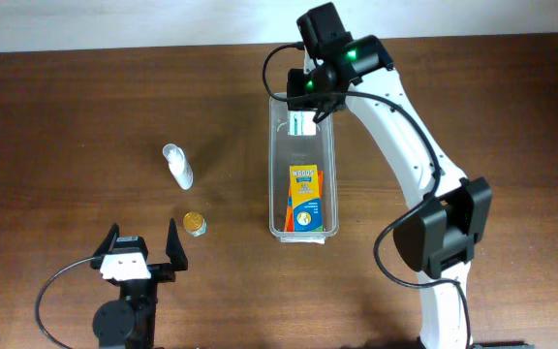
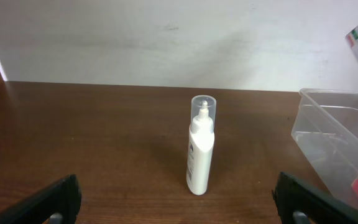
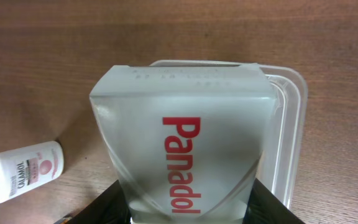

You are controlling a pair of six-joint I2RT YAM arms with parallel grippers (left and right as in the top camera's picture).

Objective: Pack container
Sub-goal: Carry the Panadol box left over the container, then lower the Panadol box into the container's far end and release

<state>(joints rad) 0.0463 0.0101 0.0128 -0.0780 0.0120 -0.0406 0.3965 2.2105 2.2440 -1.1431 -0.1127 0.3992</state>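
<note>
Counted from the left: one left gripper [image 1: 144, 233], one white bottle [image 1: 177, 166], one small gold-topped jar [image 1: 194, 224], one container [image 1: 303, 153], one right gripper [image 1: 305, 109] and one white Panadol box [image 3: 185, 162].

The left gripper sits by the near edge of the table [image 1: 66, 126], toward its left corner. Its jaws are spread wide with nothing between them. The bottle stands upright farther in on the left half of the table, with its clear cap on top. The gold-topped jar stands just right of the gripper, between it and the container.

The container rests a little right of the table's middle. Its long axis runs from the far edge toward the near edge, and its open top faces up. In its near half lies one yellow-and-blue box [image 1: 304, 197]. An orange strip shows along the right side of this box, and I cannot tell whether that is a second box.

The right gripper hangs over the container's far short end, so the container stretches from beneath it toward the near edge. Its jaws are closed on the Panadol box, which it holds above that far end — whether the box touches the container's floor cannot be told
</note>
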